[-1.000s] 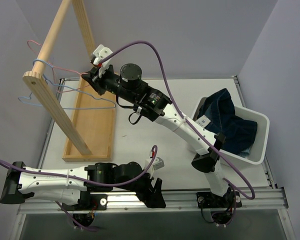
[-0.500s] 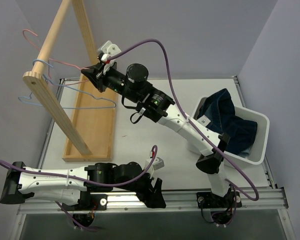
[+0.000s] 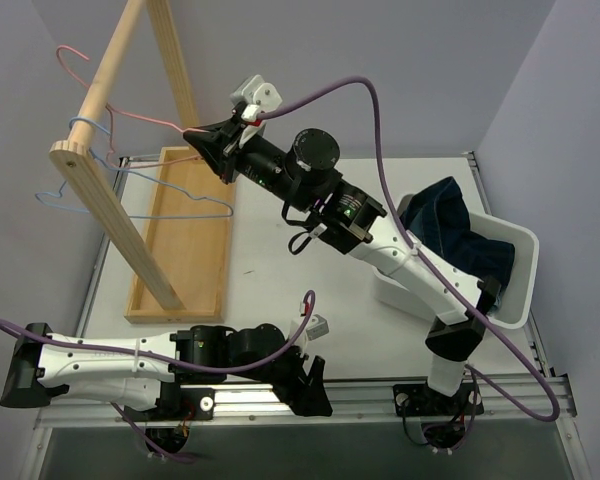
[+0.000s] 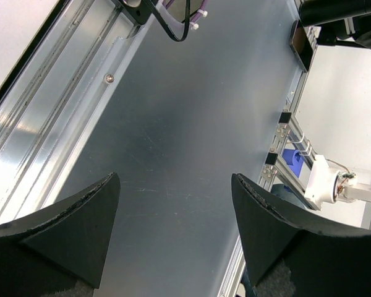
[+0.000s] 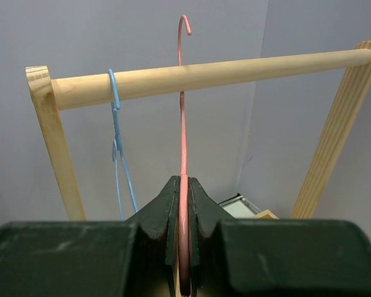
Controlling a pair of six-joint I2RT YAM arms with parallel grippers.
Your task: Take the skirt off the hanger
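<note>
The dark blue denim skirt (image 3: 450, 235) lies bunched in the white bin (image 3: 515, 290) at the right, off any hanger. My right gripper (image 3: 195, 133) reaches to the wooden rack and is shut on the bare pink wire hanger (image 3: 145, 119). In the right wrist view the jaws (image 5: 182, 192) pinch the pink hanger (image 5: 182, 124). Its hook rises above the wooden rod (image 5: 204, 74), and I cannot tell whether it rests on it. My left gripper (image 3: 305, 385) is open and empty, low by the front rail, also shown in the left wrist view (image 4: 176, 204).
A bare blue hanger (image 3: 77, 125) hangs on the rod (image 3: 105, 75), left of the pink one, and also shows in the right wrist view (image 5: 120, 161). The rack stands on a wooden tray base (image 3: 185, 240) at the left. An aluminium rail (image 3: 380, 400) runs along the near edge.
My right gripper has moved right and up with the pink hanger. The hanger's hook has risen along the rod. The left arm has not moved.
</note>
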